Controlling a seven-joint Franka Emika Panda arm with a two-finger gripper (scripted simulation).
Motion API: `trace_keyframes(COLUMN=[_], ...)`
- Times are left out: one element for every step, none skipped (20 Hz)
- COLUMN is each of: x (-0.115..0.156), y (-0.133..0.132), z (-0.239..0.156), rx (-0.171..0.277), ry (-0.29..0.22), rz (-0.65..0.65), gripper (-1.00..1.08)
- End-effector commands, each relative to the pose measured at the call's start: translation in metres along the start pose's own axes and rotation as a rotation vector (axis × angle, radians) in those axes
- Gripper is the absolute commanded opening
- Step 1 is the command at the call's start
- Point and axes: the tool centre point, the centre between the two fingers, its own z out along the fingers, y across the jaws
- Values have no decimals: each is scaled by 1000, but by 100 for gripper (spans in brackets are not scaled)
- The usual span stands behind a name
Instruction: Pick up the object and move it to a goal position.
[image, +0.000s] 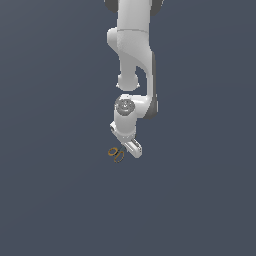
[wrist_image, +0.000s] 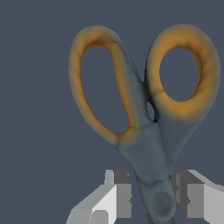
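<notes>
The scissors (image: 116, 153) lie flat on the dark counter (image: 55, 200), just under the end effector (image: 125, 149) and toward the exterior view's left of it. The arm (image: 134, 55) reaches down from above with the wrist pointing at the surface.

In the wrist view the two orange loop handles fill the upper part of the picture, and the grey neck of the scissors (wrist_image: 151, 153) runs down between the two fingers (wrist_image: 118, 197). The pivot region sits in the gap. The fingers are apart, one on each side of the neck, with a narrow gap visible on both sides; no contact is evident. Whether the fingertips have reached the counter cannot be told.

Step in hand, as judged: closing on the neck before lifting.

- Keep the neck centred in the gap, so that both pads meet it together and the scissors do not twist.
- Close on the narrow neck, not on the loops, which are wider and curved.
- Confirm a firm hold before raising; a thin, flat part is likely to slip or pivot.
- Lift vertically first, then translate toward the goal, which is not visible in either view.
</notes>
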Motion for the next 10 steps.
trace_keyframes(x=[-2, -1, -1, 0, 2, 4, 6, 10, 14, 18], y=[-2, -1, 0, 0, 2, 3, 5, 8, 11, 14], z=[2, 0, 0, -1, -3, -5, -7, -10, -14, -19], rx=[0, 0, 0, 0, 0, 0, 0, 0, 0, 0], ry=[-1, -1, -1, -1, -1, -1, -1, -1, -1, -1], rz=[-4, -1, -1, -1, -1, -1, -1, -1, -1, -1], gripper=[-100, -100, -100, -100, -100, -100, -100, -100, -100, -100])
